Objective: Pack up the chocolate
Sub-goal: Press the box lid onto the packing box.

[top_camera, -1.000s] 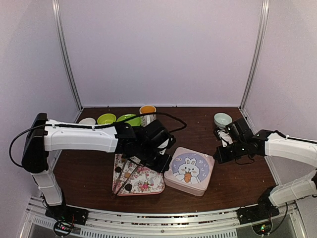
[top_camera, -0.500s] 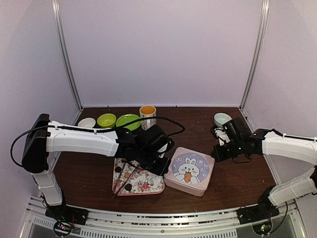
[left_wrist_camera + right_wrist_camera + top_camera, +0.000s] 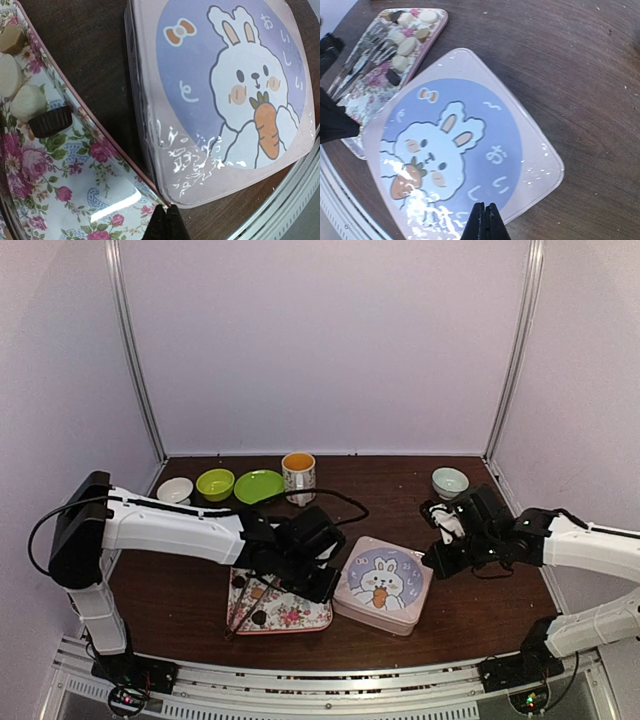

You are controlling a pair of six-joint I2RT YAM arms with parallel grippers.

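Left gripper [image 3: 167,220] is seen fully closed, nothing held, tips at the gap between floral tray [image 3: 75,165] and bunny tin [image 3: 225,100]. Chocolate [image 3: 22,97] is piled on the tray, ahead-left of those tips. Right gripper [image 3: 485,220] is closed too, empty, over the tin.

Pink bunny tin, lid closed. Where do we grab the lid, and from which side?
Probably the lid's rim on its right edge, coming in low from the right with the right gripper. The tin lies flat and its top looks too broad to span. The floral tray sits close against its left side.
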